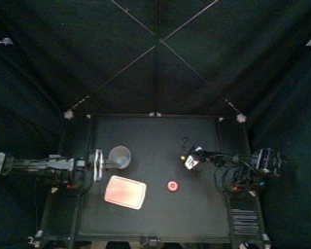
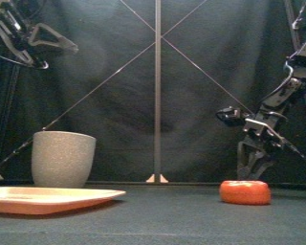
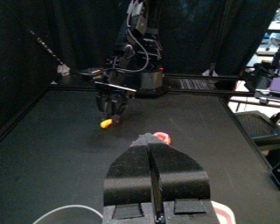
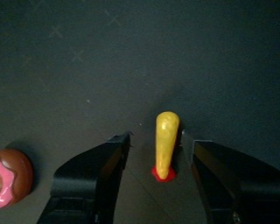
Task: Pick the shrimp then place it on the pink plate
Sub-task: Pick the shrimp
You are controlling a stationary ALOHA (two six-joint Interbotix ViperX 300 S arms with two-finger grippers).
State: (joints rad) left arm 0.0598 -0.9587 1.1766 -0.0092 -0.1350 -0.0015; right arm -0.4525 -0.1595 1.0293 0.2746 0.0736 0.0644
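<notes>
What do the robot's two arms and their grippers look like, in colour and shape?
The left arm and the right arm are black, jointed, with black cables along them. The left gripper and the right gripper each have two broad black jaws, narrowing to the tips. A white tag shows at the right gripper.

The tray (image 1: 125, 193) lies left of centre on the tabletop (image 1: 185, 131), with the cup (image 1: 120, 154) just behind it. The doughnut toy (image 1: 175, 185) sits to the tray's right, and the shrimp (image 4: 164, 131) lies behind that (between the right gripper's (image 4: 163, 144) spread jaws).
</notes>
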